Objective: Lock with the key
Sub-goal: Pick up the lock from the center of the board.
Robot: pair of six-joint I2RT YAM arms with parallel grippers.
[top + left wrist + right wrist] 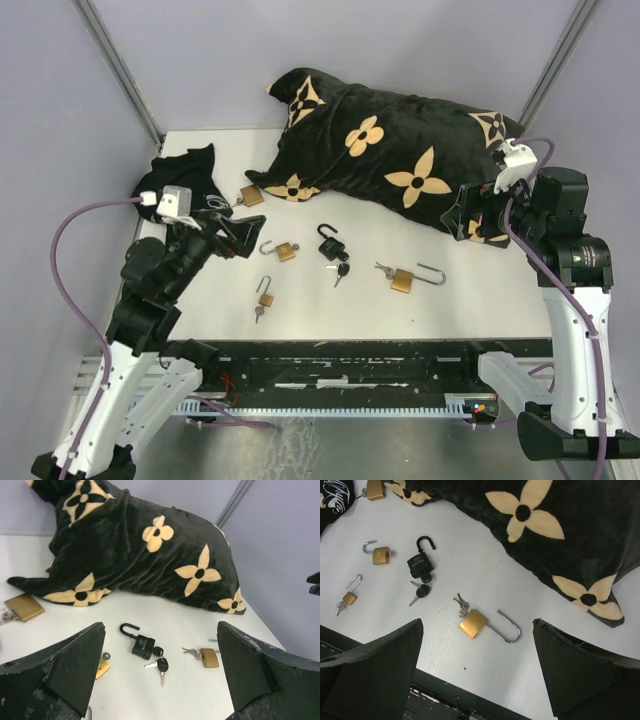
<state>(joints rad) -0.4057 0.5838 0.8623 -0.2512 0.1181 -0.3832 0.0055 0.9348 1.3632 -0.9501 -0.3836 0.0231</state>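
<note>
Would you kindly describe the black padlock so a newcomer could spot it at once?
Find the big black flowered cushion at the back. Just in front of its middle lies the black padlock, shackle open, keys at its base. The other padlocks are all brass.

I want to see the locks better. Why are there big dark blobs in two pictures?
Top external view: soft, even light, but the black padlock looks tiny. Left wrist view: the blobs are the left gripper's fingers, too close, a bit blurry. Right wrist view: same with the right gripper's fingers; the big brass padlock is sharp here, faint shadow.
</note>
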